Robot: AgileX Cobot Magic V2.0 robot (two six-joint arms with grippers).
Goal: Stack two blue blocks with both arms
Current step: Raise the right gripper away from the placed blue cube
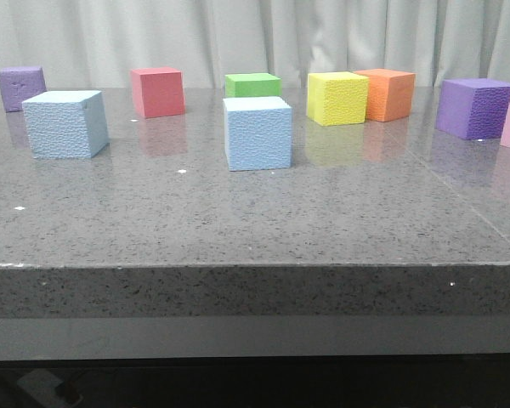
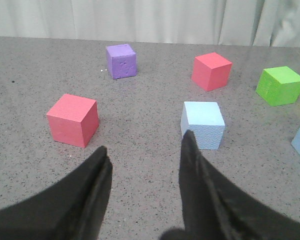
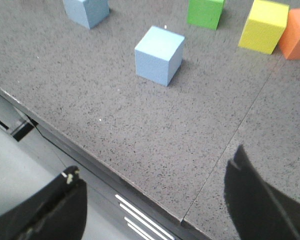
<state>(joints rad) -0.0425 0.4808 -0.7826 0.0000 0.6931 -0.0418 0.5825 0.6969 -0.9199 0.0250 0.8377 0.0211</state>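
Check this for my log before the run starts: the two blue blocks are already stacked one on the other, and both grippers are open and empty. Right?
Not quite. The two blue blocks sit apart on the table, unstacked: one on the left, the other near the middle, as the front view shows. Both grippers are empty, but only the right gripper is open; the left gripper is partly shut.

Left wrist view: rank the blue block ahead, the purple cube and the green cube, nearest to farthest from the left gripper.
From the left gripper:
1. Blue block, just beyond one fingertip.
2. Purple cube, farther back, toward the curtain.
3. Green cube, far off to the side.
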